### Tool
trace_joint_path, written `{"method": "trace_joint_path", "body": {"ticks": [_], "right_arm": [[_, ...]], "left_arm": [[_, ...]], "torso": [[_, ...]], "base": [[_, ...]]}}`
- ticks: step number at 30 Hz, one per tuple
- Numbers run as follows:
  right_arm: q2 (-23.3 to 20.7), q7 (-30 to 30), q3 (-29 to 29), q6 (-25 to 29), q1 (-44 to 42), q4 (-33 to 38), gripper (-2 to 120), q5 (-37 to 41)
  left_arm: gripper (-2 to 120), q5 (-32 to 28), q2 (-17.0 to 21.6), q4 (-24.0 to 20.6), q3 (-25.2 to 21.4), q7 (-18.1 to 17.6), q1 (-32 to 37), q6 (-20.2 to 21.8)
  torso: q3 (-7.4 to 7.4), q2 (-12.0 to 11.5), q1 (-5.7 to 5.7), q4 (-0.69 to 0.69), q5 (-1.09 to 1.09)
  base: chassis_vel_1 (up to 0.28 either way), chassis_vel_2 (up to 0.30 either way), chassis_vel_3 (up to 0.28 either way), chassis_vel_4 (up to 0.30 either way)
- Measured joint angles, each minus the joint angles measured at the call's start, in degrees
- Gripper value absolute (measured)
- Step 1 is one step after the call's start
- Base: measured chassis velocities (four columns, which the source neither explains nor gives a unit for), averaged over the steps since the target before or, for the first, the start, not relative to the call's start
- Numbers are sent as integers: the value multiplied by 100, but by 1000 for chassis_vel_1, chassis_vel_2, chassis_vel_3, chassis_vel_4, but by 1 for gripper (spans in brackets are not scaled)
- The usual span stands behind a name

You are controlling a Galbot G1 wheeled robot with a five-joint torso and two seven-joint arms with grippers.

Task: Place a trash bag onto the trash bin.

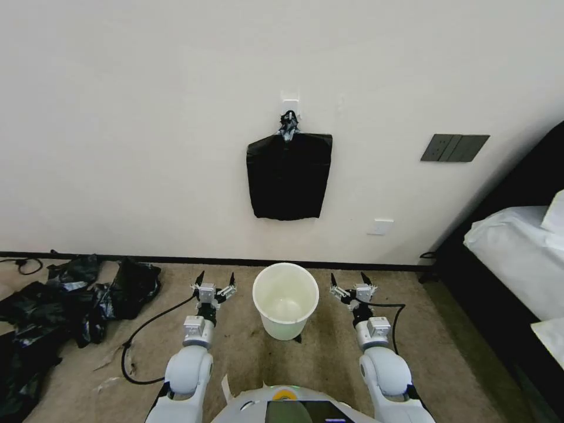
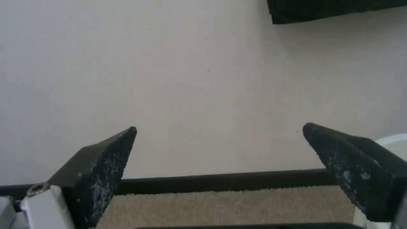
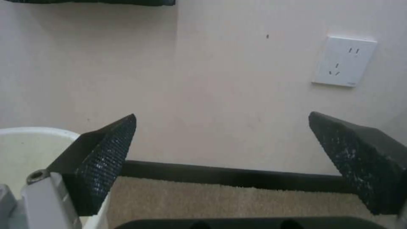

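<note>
beside the trash bin (image 1: 286, 306), the heap of black bags (image 1: 53, 311) runs off the picture's left edge. left of the bin, the cable's (image 1: 141, 335) near end slips behind the left arm. right of it, the bed (image 1: 517, 258) is cut off.

Head looks down; wrists face wall (image 1: 147, 88) (shared, closer).

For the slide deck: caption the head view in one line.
Open left gripper and right gripper flank the unlined white trash bin; black bag bundle hangs above.
</note>
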Motion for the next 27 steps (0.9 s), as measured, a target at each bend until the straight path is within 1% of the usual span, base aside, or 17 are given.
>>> {"method": "trace_joint_path", "body": {"ticks": [27], "right_arm": [[0,0,0,0,0,0,100,0]], "left_arm": [[100,0,0,0,0,0,0,0]], "torso": [[0,0,0,0,0]], "base": [[0,0,0,0]]}}
